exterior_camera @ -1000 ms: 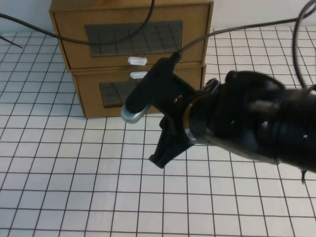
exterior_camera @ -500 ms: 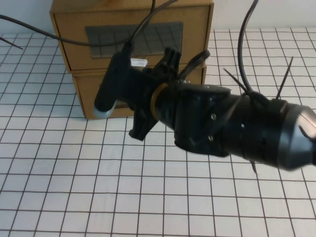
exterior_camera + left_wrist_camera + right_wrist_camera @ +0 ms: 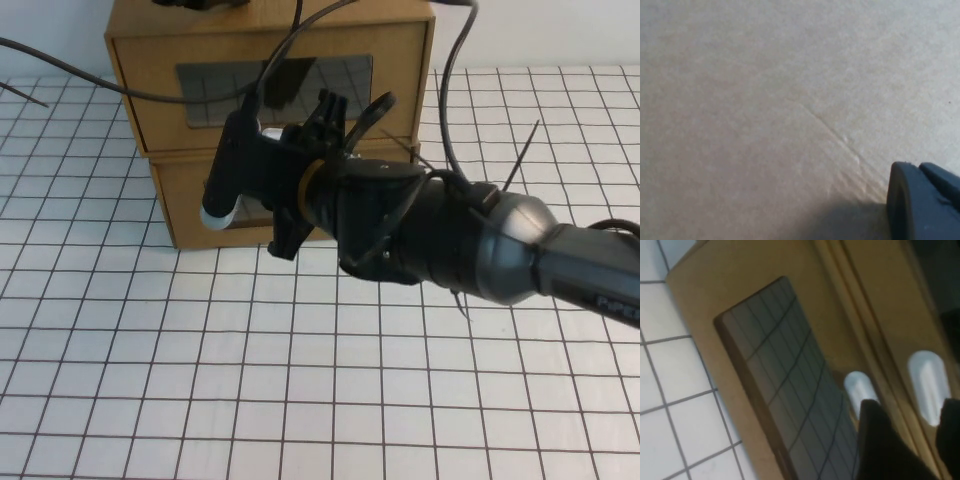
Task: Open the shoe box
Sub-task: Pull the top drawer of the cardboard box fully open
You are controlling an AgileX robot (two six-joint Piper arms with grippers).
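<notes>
Facing the stacked shoe box (image 3: 270, 60) at the frame's upper left, fully shut: opening not yet begun, everything left. Spanning mid-frame with the right arm (image 3: 430, 235), hovering the right gripper (image 3: 910, 412) spread wide before the white pull hole (image 3: 927, 385). Holding the left gripper (image 3: 922, 205) close against cardboard at the box top; grip impossible to tell.

High view: bright, even, diffuse light. The shoe box (image 3: 395, 60) cast only a thin soft shadow on the desk (image 3: 120, 380) at its base. Its dark windows (image 3: 215, 80) mirrored the desk's grid. Both wrist views were dimmer and soft. The fingers (image 3: 880, 445) of the right gripper (image 3: 910, 412), close before the shoe box, were blurred.
</notes>
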